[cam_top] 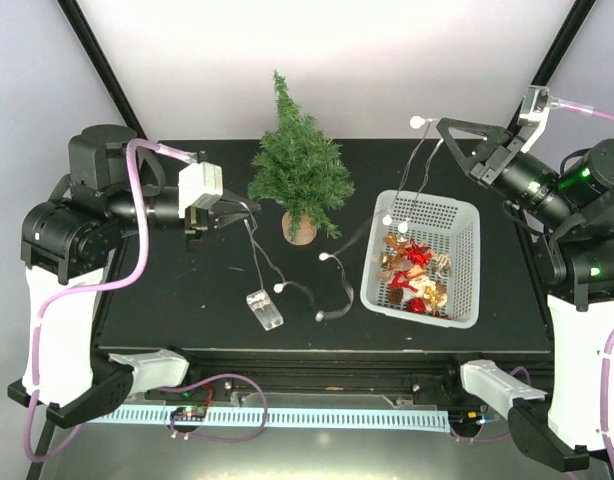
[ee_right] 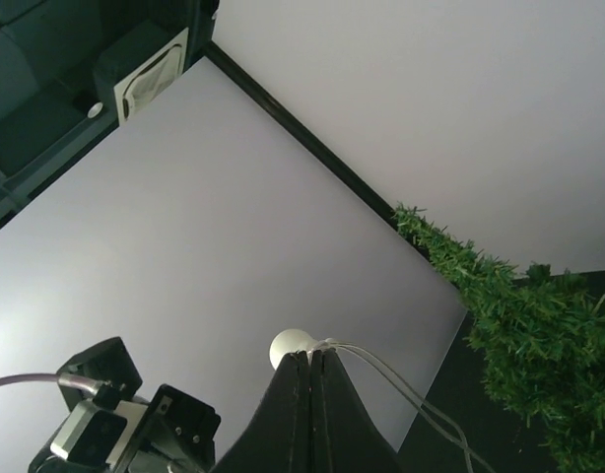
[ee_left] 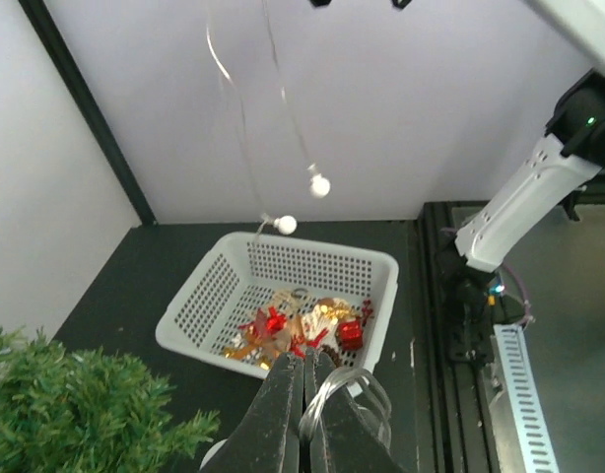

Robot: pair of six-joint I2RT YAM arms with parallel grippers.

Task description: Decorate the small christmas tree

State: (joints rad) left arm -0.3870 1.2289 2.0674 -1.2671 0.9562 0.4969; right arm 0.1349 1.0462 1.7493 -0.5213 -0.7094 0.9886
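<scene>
The small christmas tree [cam_top: 299,165] stands in a brown pot at the middle back of the black table, with no decoration on it. A clear light string [cam_top: 257,255] with white bulbs runs from a battery box [cam_top: 264,309] hanging below the left gripper up to both grippers. My left gripper [cam_top: 243,211] is beside the tree's left side, shut on a loop of the string [ee_left: 334,386]. My right gripper [cam_top: 442,124] is raised above the basket's far end, shut on the string just behind a bulb [ee_right: 291,347]. The tree also shows at the edge of both wrist views [ee_left: 76,414] [ee_right: 509,325].
A white perforated basket [cam_top: 473,262] sits right of the tree and holds several red and gold ornaments [cam_top: 415,272]. Two bulbs [ee_left: 320,184] hang over the basket [ee_left: 312,246] on slack wire. More string and bulbs lie between the pot and the basket [cam_top: 327,290].
</scene>
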